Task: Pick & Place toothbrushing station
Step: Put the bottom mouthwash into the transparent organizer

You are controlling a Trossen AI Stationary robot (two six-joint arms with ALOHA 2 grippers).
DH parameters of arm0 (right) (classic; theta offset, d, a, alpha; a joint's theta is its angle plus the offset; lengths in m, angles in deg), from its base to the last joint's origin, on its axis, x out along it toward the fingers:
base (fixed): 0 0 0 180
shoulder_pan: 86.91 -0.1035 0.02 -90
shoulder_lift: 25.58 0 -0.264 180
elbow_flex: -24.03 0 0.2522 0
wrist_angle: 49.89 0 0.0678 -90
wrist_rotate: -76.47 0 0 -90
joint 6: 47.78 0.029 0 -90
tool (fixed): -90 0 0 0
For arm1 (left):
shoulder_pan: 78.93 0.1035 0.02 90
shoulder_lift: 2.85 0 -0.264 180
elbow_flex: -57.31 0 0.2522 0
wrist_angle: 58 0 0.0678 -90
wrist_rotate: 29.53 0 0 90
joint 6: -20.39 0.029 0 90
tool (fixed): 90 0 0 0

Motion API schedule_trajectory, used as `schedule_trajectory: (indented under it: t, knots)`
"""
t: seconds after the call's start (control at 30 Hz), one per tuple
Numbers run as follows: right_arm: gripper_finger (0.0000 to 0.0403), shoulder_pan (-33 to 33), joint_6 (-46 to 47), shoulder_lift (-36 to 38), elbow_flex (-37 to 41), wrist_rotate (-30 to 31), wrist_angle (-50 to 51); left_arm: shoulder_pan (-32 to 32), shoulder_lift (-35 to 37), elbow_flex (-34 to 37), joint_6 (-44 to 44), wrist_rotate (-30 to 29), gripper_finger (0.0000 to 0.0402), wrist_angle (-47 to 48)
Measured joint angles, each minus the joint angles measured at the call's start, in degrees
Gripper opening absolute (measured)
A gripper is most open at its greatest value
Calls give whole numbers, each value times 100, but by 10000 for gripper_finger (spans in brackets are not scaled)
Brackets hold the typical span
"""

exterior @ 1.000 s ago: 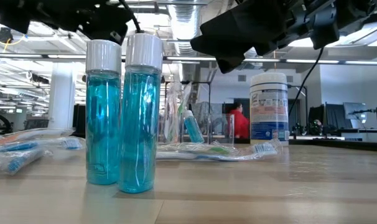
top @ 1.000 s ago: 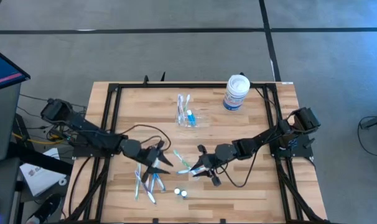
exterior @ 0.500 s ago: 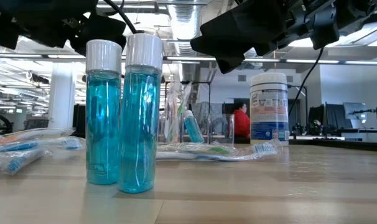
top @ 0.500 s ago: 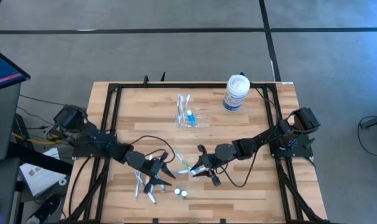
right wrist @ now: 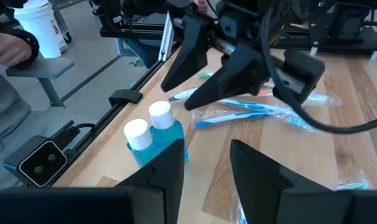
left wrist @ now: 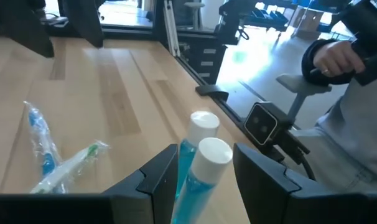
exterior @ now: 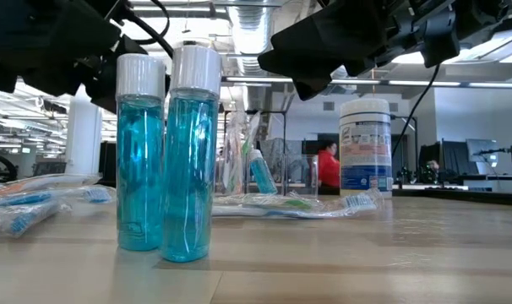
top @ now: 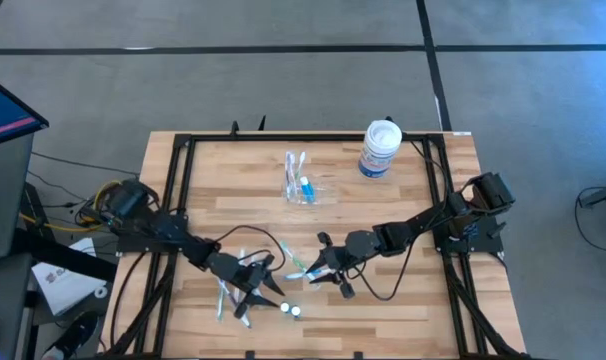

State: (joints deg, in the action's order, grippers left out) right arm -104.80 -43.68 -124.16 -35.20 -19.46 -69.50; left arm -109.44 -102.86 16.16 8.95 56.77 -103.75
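The toothbrushing station (top: 305, 186) is a clear plastic organizer standing at the table's far middle, with toothbrushes and a blue tube upright in it; it also shows in the low view (exterior: 277, 173). No gripper is near it. My left gripper (top: 267, 283) is open near the table's front, by two small blue bottles with white caps (top: 291, 310). In the left wrist view (left wrist: 204, 152) its fingers stand on either side of the nearer bottle (left wrist: 212, 154), with gaps showing. My right gripper (top: 316, 272) hovers open and empty just right of it; its wrist view (right wrist: 204, 158) looks toward the bottles (right wrist: 150, 127).
A white jar with a blue label (top: 380, 148) stands at the far right. Wrapped toothbrushes lie at the front left (top: 231, 295) and between the grippers (top: 293, 265). The black frame (top: 178, 200) runs along the table's sides. A person sits beyond the near edge (left wrist: 347, 93).
My left gripper has moved toward the table's near edge and a little right, closing in on the two blue bottles, as its arm stretched out. My right arm, the bottles and the organizer have stayed still.
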Motion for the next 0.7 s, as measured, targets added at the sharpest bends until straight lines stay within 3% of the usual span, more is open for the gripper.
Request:
schedule_trajectory:
  t: [0.5,0.7]
  knots:
    - [122,0,0,0,0,0,48,-4,-454,-338,2,116,149,47]
    - [122,0,0,0,0,-2,46,54,-452,-338,46,-290,149,53]
